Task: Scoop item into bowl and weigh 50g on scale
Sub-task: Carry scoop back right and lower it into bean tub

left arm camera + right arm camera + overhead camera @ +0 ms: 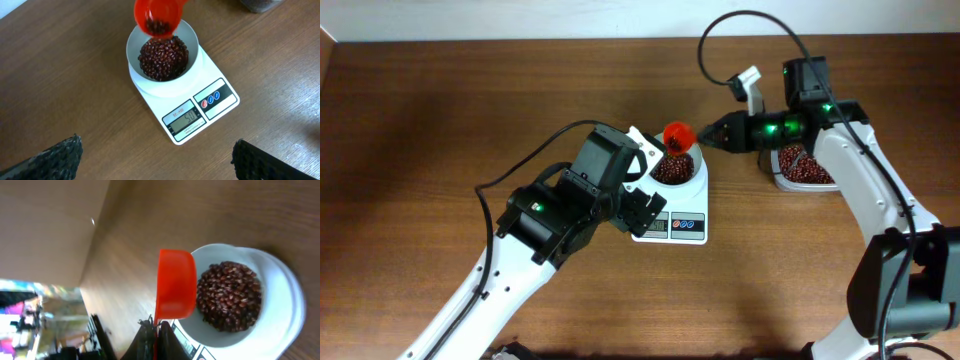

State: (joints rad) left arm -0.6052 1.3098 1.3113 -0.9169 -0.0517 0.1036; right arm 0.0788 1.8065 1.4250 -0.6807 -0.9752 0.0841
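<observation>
- Nearest is the left gripper (160, 161). Its two black fingertips (50, 160) are spread wide and hold nothing, just short of the scale (150, 91) at mid-bench.
- The scale's display (185, 119) appears to read 50. The small print above it is too tiny to read.
- A white bowl (191, 37) sits on the scale, heaped with red-brown beans (163, 57).
- The right gripper (154, 331) is pinched onto the handle of a red scoop (175, 285), which is tipped over the bowl's rim with a few beans inside.
- A clear tub (781, 181) of beans stands toward the bench's right edge, partly hidden by the right arm.
</observation>
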